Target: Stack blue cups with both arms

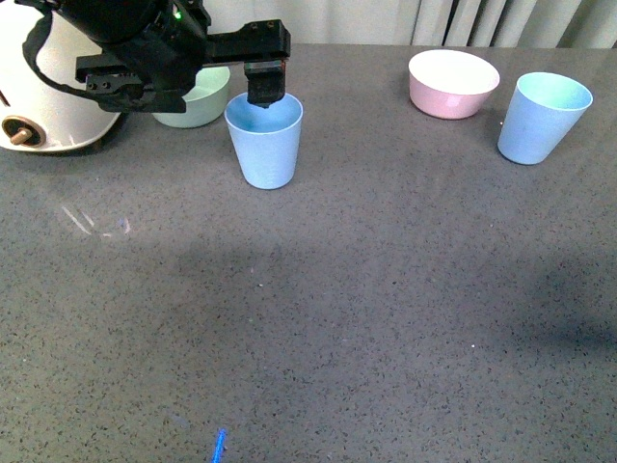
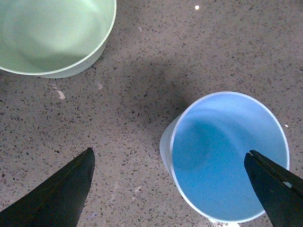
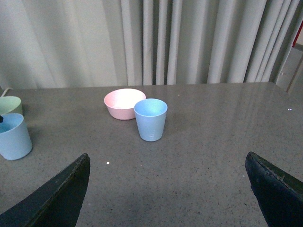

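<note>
Two light-blue cups stand upright on the grey table. One cup point(image 1: 263, 145) is at the back left, the other point(image 1: 542, 118) at the far right. My left gripper point(image 1: 224, 92) hovers open above the left cup, with one fingertip over the cup's rim. In the left wrist view the gripper point(image 2: 169, 158) is open and empty; the cup point(image 2: 227, 161) lies under one finger, off-centre. My right gripper point(image 3: 166, 158) is open and empty, well back from the right cup point(image 3: 150, 119). The left cup also shows in the right wrist view point(image 3: 13, 137). The right arm is out of the front view.
A mint-green bowl point(image 1: 198, 101) sits just behind and left of the left cup, under the left arm. A pink bowl point(image 1: 453, 83) stands beside the right cup. A white rounded appliance point(image 1: 48, 106) is at the back left. Curtains hang behind the table.
</note>
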